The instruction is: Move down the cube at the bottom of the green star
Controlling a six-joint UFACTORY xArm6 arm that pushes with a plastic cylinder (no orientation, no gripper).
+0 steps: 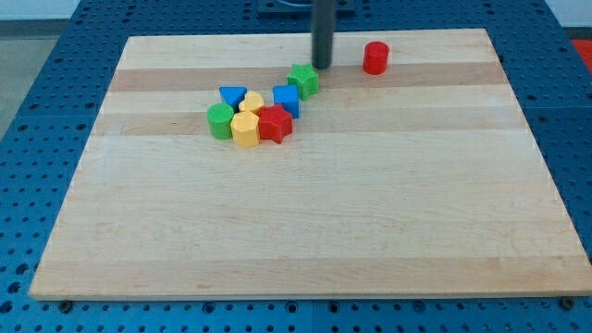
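The green star point(303, 80) lies near the view's top centre of the wooden board point(305, 231). The blue cube point(286, 99) sits just below and left of it, touching it. My tip point(321, 66) stands just above and right of the green star, close to it, and further from the blue cube. A red star point(274, 123) sits below the blue cube, touching it.
A blue triangle point(232, 96), a yellow heart point(252, 102), a green cylinder point(220, 120) and a yellow hexagon point(245, 129) cluster left of the cube. A red cylinder point(375, 57) stands alone to the view's right of my tip.
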